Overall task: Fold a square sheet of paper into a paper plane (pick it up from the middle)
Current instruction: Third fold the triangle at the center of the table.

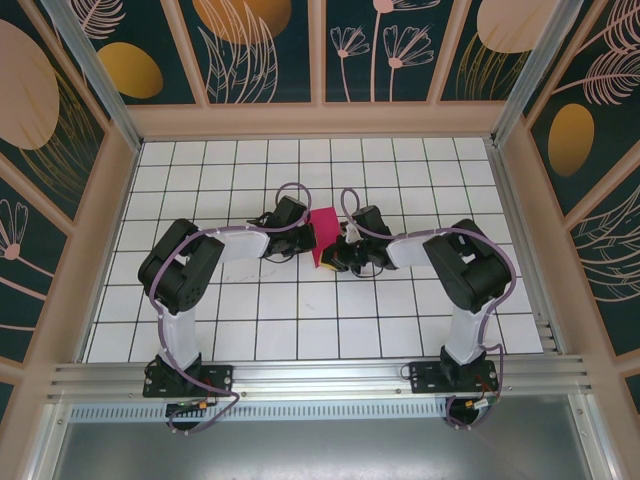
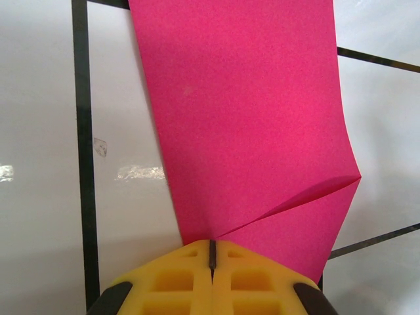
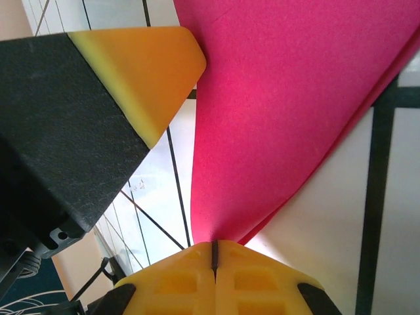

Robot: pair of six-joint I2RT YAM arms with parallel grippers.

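Left gripper (image 2: 212,248), yellow w/ waffle-grid molding, is pinched tight on the square sheet of paper (image 2: 243,118). It's thin matte magenta w/ one soft crease by the tips. Sheet sits btwn both arms, mid tiled table (image 1: 250,320). Right gripper (image 3: 214,249) is clamped on the opposite side, the paper fanning out from its tips. Lots of open tile all round.

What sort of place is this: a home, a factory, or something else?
Most likely a robot test cell in a lab, not a home: two arms bolted to an aluminium rail, a white table marked with a black grid, and decorated wall panels closing it in.
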